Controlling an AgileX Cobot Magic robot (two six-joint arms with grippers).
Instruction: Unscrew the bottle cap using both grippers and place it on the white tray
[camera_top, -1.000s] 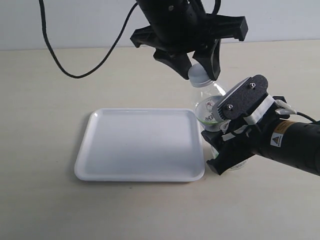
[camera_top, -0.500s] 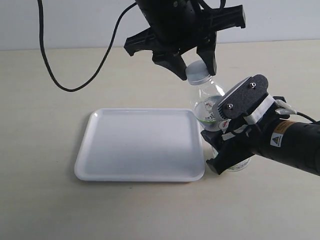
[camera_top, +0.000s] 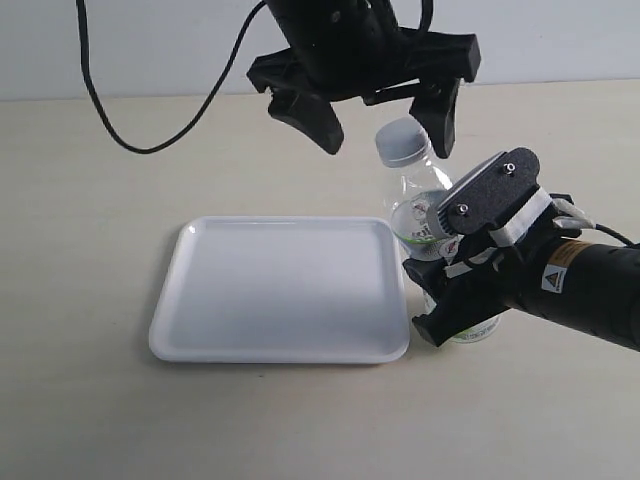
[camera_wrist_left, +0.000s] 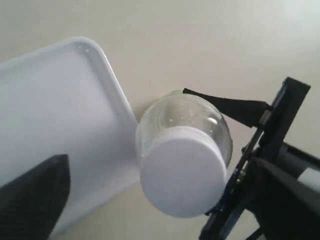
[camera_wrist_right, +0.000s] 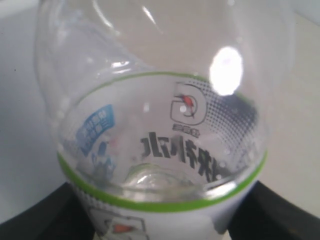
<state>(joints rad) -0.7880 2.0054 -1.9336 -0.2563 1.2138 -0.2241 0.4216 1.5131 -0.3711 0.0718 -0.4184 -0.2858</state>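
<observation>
At 3 o'clock of the white tray (camera_top: 280, 290), our right end effector (camera_top: 456, 272) clamps the bottle (camera_top: 420, 195). Our left end effector (camera_top: 388, 140) has just sprung wide off the bottle cap (camera_top: 402, 142), which is still on the neck; we judge another twist follows.

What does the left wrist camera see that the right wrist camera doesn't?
Only the left wrist view shows the bottle cap from above, with the left gripper's fingers spread wide on either side of the cap. Only the right wrist view shows the label up close, with its green band and dark characters, and the right gripper's fingers on both sides of it. Both views show the clear bottle and the beige table.
</observation>
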